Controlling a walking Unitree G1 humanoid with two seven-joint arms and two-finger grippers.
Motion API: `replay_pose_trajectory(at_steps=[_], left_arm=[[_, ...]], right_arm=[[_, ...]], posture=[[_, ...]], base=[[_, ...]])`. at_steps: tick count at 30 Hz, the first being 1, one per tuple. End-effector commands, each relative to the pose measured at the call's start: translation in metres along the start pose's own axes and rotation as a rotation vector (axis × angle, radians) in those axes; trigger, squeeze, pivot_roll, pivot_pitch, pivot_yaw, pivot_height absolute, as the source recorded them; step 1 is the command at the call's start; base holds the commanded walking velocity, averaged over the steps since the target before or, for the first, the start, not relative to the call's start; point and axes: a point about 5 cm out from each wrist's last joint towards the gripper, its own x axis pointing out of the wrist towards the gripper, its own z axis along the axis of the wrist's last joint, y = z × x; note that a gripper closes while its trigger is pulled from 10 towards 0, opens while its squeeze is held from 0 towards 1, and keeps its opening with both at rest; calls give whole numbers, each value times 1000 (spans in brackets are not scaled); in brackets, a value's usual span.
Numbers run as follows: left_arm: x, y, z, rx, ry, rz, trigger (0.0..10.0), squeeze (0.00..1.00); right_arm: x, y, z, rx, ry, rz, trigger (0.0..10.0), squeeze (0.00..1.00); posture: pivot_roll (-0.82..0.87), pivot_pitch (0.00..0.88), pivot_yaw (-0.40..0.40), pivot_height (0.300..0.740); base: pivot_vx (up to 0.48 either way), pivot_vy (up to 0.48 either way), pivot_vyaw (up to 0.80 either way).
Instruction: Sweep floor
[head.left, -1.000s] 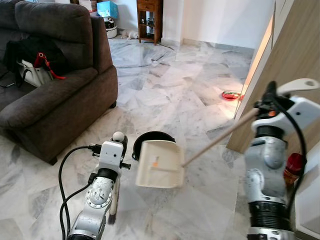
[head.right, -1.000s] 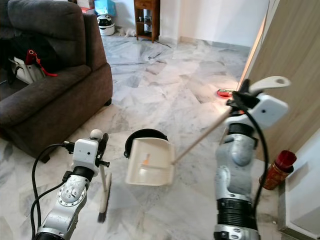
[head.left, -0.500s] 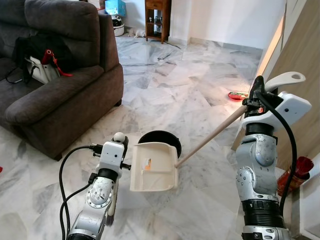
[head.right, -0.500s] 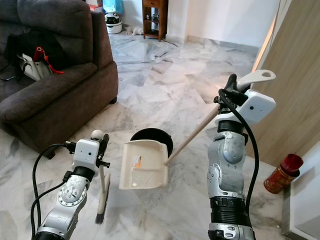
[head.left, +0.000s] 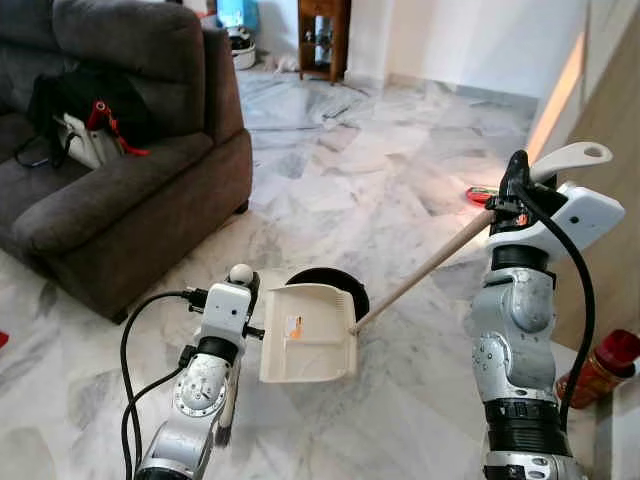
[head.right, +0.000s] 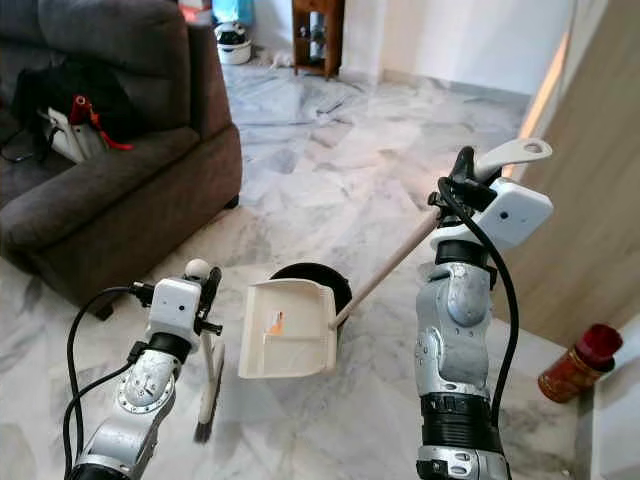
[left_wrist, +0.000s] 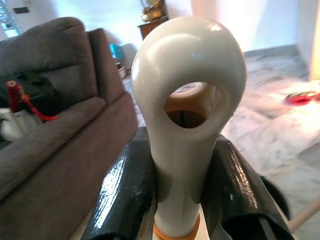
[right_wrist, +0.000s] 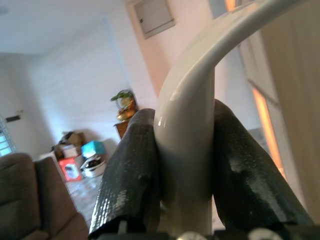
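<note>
Head view, sofa (head.left: 120, 190), bottle (head.left: 600, 365) near right wall

Can't see much of the black round thing (head.left: 335, 285), tucked mostly behind the dustpan (head.left: 307, 333). Brush (head.right: 207, 385) half blocked by the left arm, bristle end too small to make out. Sofa (head.left: 120, 190) chopped off at the left edge, stuff by the far shelf (head.left: 325, 35) too tiny to tell.
</note>
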Motion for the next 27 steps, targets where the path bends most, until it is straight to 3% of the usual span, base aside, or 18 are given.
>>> replay_pose_trajectory(at_steps=[1, 6, 27], left_arm=[[4, 5, 12, 61, -54, 10, 10000, 0], [4, 12, 25, 139, -113, -2, 10000, 0], [3, 8, 25, 133, -102, 0, 10000, 0]], right_arm=[[6, 6, 18, 33, -93, 14, 10000, 0], [4, 6, 16, 35, -85, 9, 10000, 0], [5, 7, 16, 33, -80, 21, 10000, 0]], posture=[[71, 0, 24, 740], [78, 0, 26, 740], [80, 0, 17, 740]], base=[[326, 0, 0], [325, 0, 0], [326, 0, 0]])
